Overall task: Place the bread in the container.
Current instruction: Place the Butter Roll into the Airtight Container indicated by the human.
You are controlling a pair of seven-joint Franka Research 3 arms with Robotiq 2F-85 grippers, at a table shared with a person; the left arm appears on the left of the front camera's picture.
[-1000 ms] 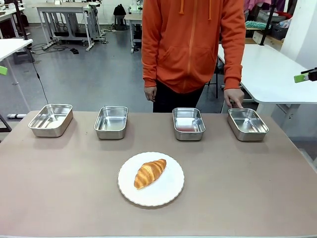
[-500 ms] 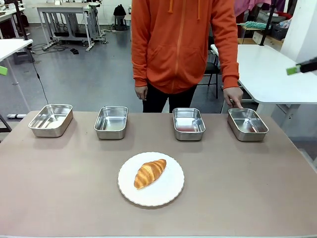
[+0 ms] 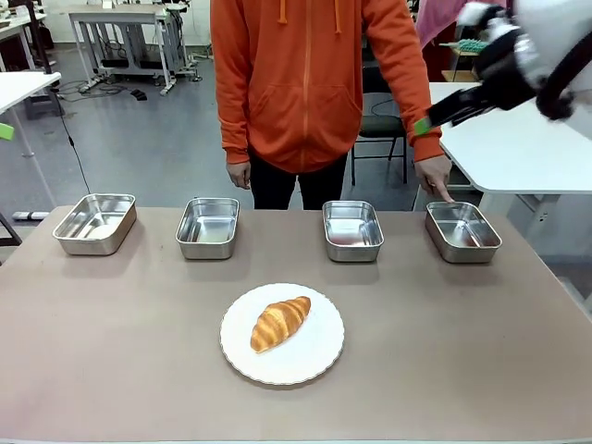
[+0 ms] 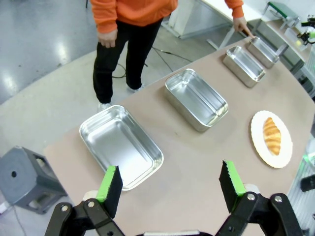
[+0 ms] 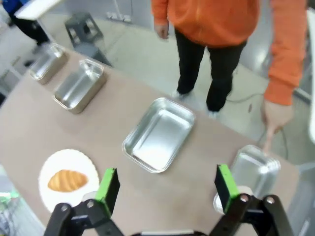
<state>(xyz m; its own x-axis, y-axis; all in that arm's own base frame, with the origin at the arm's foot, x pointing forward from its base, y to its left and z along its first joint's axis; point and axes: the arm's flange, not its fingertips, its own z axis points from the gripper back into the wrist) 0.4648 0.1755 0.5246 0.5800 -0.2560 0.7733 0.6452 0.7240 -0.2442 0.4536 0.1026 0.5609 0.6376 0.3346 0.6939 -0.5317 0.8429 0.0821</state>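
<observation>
Front: bread (image 3: 280,323) lay on a white plate (image 3: 319,356) amid bare table (image 3: 111,370); a person's hand (image 3: 433,176) touched the far rim of the rightmost container (image 3: 462,233). Left wrist: left tool (image 4: 170,183) gaped wide, empty, above an end pan (image 4: 120,145). Right wrist: right tool (image 5: 167,188) likewise wide, empty.

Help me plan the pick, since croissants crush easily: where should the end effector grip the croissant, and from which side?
Likely the croissant across its thick middle, down from above with jaws turned across its diagonal length. It lies flat on the plate, and its tapered ends offer less to hold.
</observation>
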